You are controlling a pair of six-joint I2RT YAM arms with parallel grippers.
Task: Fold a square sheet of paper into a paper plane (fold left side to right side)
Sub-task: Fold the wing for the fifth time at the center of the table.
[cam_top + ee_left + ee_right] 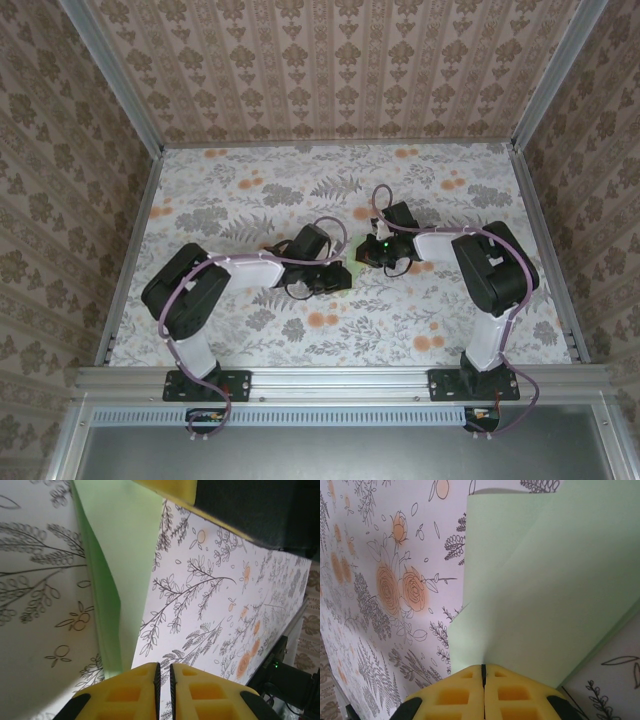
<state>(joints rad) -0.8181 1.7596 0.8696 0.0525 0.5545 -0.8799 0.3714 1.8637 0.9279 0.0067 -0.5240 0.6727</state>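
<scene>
The paper plane (545,580), a pale-green sheet folded into overlapping layers, lies in the middle of the table between the two gripper heads. In the top external view only a small green patch of it (351,268) shows there. From the right wrist, one layer lies over another along a long slanting edge. The sheet's far edge lifts slightly off the cloth and casts a thin shadow. From the left wrist, a lengthwise crease divides the paper into a lit face and a darker green flap that stands up from the surface.

The right gripper (483,669) has its yellow pads pressed together, and the near point of the paper runs into the seam between them, so it pinches the sheet. The left gripper (163,675) holds its pads a narrow slit apart, with nothing visible in the slit. The paper's near end passes just beside its left finger (125,692), and contact cannot be told.

Under everything lies a white tablecloth (250,190) printed with grey fern leaves and orange flowers. Both arms reach inward from an aluminium rail (340,380) at the near edge. Patterned wallpaper panels (330,60) enclose the table.
</scene>
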